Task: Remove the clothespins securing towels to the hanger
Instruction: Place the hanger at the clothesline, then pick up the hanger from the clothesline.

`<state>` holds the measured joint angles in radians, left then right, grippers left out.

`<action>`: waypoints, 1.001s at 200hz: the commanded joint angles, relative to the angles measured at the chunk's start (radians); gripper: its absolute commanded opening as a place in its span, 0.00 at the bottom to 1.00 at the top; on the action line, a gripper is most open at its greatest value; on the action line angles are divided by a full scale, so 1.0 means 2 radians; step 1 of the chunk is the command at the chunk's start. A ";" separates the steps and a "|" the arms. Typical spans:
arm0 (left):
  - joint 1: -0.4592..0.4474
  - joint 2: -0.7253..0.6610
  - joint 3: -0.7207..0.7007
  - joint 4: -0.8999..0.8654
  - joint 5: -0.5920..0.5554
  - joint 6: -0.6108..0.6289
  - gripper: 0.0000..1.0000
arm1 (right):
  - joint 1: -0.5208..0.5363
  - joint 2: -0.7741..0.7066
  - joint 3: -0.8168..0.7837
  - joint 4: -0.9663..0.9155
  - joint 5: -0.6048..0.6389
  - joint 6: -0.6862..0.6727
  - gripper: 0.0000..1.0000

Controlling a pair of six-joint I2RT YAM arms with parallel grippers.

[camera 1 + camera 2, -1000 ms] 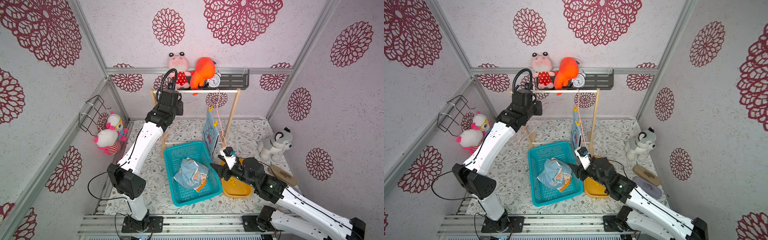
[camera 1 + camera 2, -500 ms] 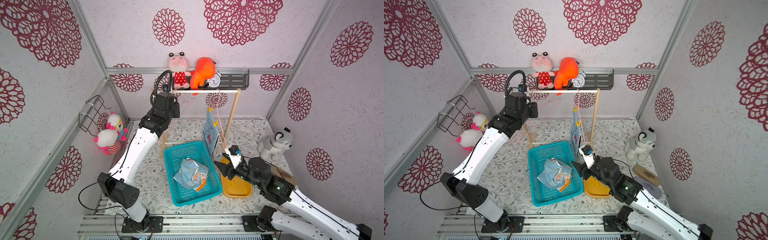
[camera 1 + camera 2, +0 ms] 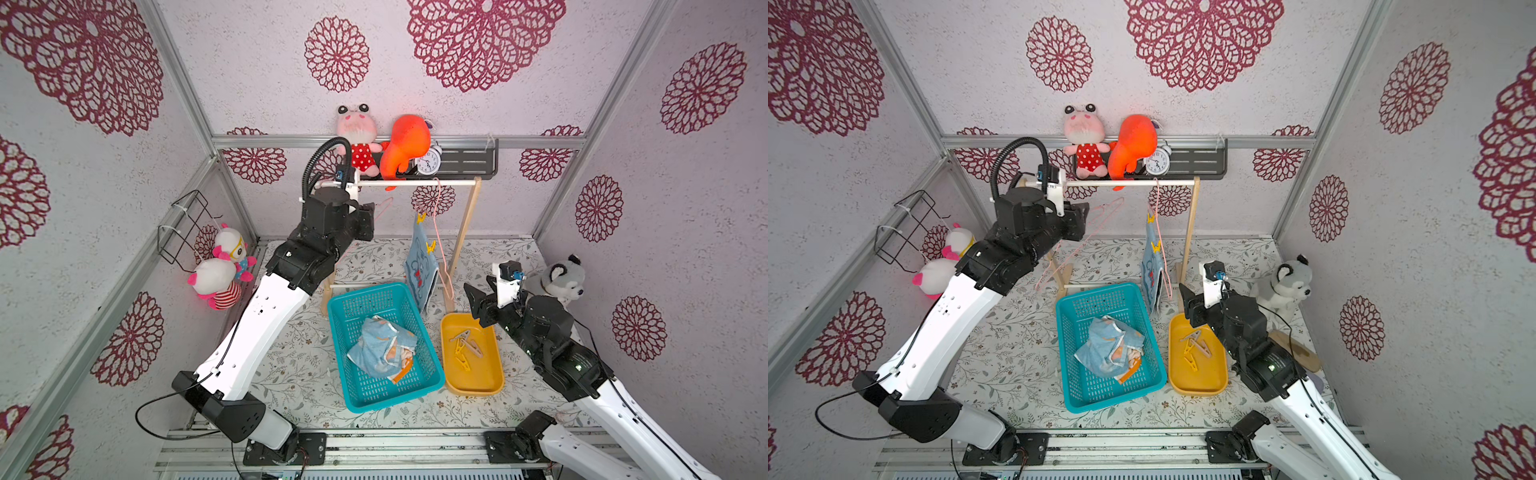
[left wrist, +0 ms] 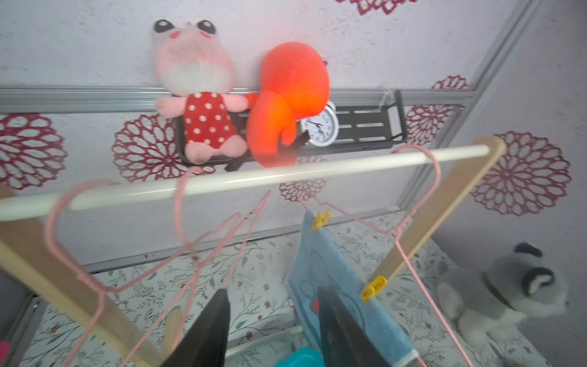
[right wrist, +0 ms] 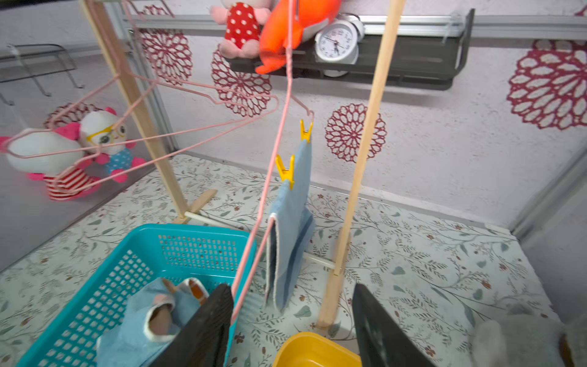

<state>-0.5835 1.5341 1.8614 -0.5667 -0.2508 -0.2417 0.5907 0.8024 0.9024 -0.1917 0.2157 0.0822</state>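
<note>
Since a second ago the right arm has drawn back from over the turquoise basket (image 3: 365,289), uncovering the yellow tray (image 3: 473,380), and the left arm's elbow has dropped lower.

The left gripper (image 4: 271,290) hovers just below the white rail (image 4: 254,179). Its wrist view shows the dark fingers (image 4: 216,321) parted with nothing between them. The blue towel (image 4: 330,270) hangs ahead of them on a pink hanger (image 4: 439,173), pinned by two yellow clothespins (image 4: 320,219).

The right gripper (image 5: 292,287) is spread wide and empty. The same towel and pins are ahead of and above it, and the hanger's wire runs close by one fingertip; contact is unclear.

Only the top views show the loose clothespins (image 3: 465,345) lying in the tray, just below the right gripper. They also show the crumpled towels (image 3: 380,353) in the basket, with the hanging towel between the two grippers.
</note>
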 commanded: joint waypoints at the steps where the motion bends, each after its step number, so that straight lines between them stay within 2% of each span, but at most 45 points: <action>1: -0.020 0.005 -0.012 0.020 0.015 -0.012 0.48 | -0.034 0.028 0.016 0.021 0.012 0.016 0.61; 21: -0.028 0.006 -0.019 0.031 0.024 -0.019 0.48 | -0.064 0.066 0.018 0.039 -0.019 0.021 0.61; 44: -0.033 0.009 -0.024 0.031 0.017 -0.021 0.48 | -0.067 0.105 0.028 0.058 -0.054 0.020 0.60; 77: -0.033 0.017 -0.029 0.035 0.014 -0.024 0.49 | -0.058 0.140 0.036 0.093 -0.157 0.021 0.59; 122: -0.033 0.040 -0.028 0.049 0.027 -0.036 0.49 | -0.018 0.148 0.037 0.103 -0.158 0.021 0.58; 200: -0.033 0.113 0.027 0.079 0.098 -0.065 0.49 | 0.010 0.154 0.003 0.144 -0.159 0.049 0.56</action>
<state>-0.6456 1.7321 1.8652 -0.4595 -0.1184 -0.3393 0.5961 1.1065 0.9203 0.0311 -0.0845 0.1394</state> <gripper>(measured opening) 0.489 0.562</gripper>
